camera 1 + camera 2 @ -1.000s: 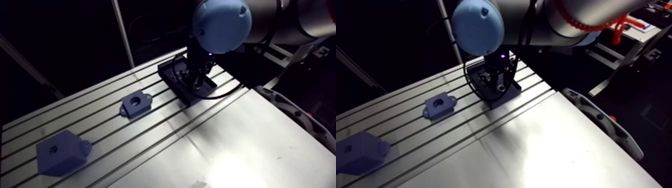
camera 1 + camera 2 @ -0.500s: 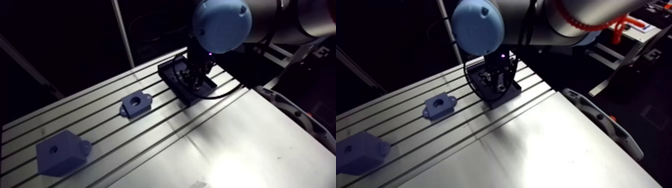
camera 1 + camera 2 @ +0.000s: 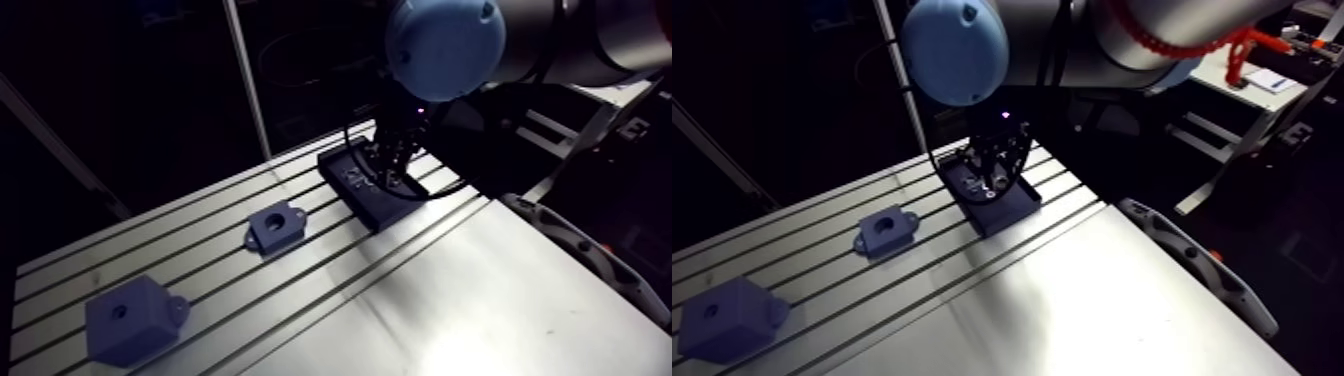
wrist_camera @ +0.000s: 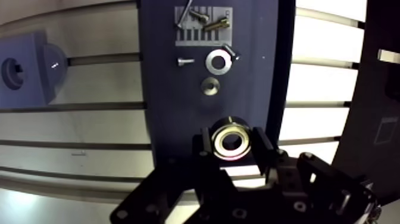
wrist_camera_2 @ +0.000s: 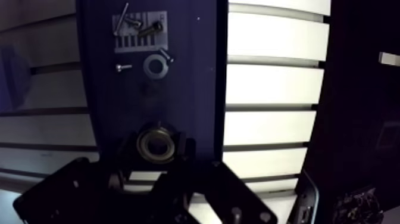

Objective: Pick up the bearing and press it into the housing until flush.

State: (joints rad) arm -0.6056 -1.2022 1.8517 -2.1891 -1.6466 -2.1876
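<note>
- Well off to one side of the fingers, a larger blue block (image 3: pixel 130 325) sits on the slotted table (image 3: pixel 520 290); a small hole shows in its top face.
- Nearer the fingers, yet still apart from them, the flanged housing (image 3: pixel 275 226) rests on the table with its bore facing up; in the wrist view it lies beside the tray without touching it.
- Under the fingers lies a dark tray (image 4: pixel 161 89); ahead of the fingertips it carries a small disc (image 4: pixel 209 86), a washer (image 4: pixel 209 61) and a few screws (image 4: pixel 215 24).
- The gripper (image 4: pixel 231 143) is clamped on the bearing (image 4: pixel 218 143); the ring sits level between the two fingers (image 4: pixel 201 142), bore up, over the tray's near end; whether it is clear of the tray surface cannot be told.
</note>
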